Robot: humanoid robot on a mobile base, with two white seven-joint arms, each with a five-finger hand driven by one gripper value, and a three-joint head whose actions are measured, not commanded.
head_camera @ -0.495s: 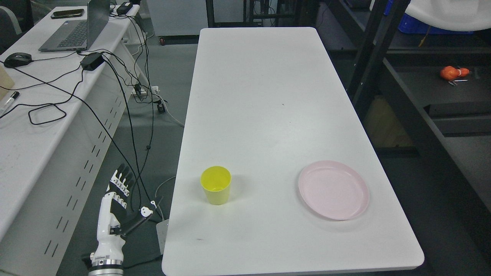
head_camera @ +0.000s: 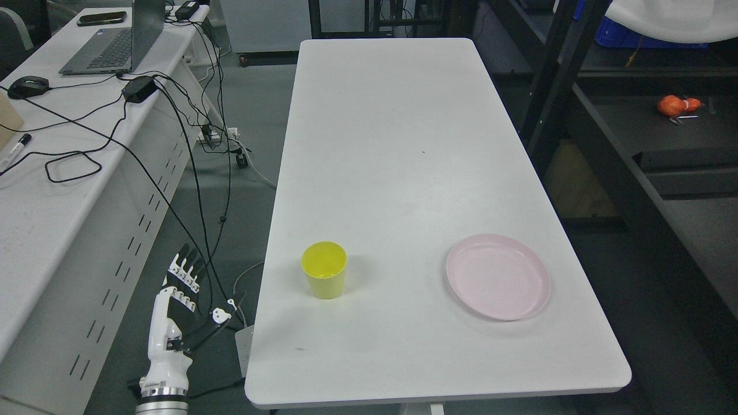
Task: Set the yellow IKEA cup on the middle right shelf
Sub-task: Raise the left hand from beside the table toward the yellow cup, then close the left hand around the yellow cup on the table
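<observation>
Cables (head_camera: pixel 115 150) sprawl across the side table (head_camera: pixel 40 230) at far left, tangled black loops running past a laptop (head_camera: pixel 109 49), a mouse (head_camera: pixel 27 86) and a marker (head_camera: pixel 16 144), then spilling over the edge toward the floor. Down at the lower left, the left hand (head_camera: pixel 176 311) hangs beside the main table (head_camera: pixel 403 144), a little above its top and off its left edge, fingers (head_camera: pixel 184 268) stretched out straight and apart, thumb angled out to the side, gripping nothing. Moving right, here's the yellow cup (head_camera: pixel 324 270), upright on the white table near the front left, mouth open to the camera, well apart from the hand. Bare white surface follows, and then the pink plate (head_camera: pixel 497 276) lies flat toward the front right, well clear of the cup. Past the table's right edge stands the dark shelf unit (head_camera: pixel 634 173), black uprights and grey boards, with a small orange object (head_camera: pixel 671 105) resting on one level at the far right and a blue crate (head_camera: pixel 622 36) just showing above.
</observation>
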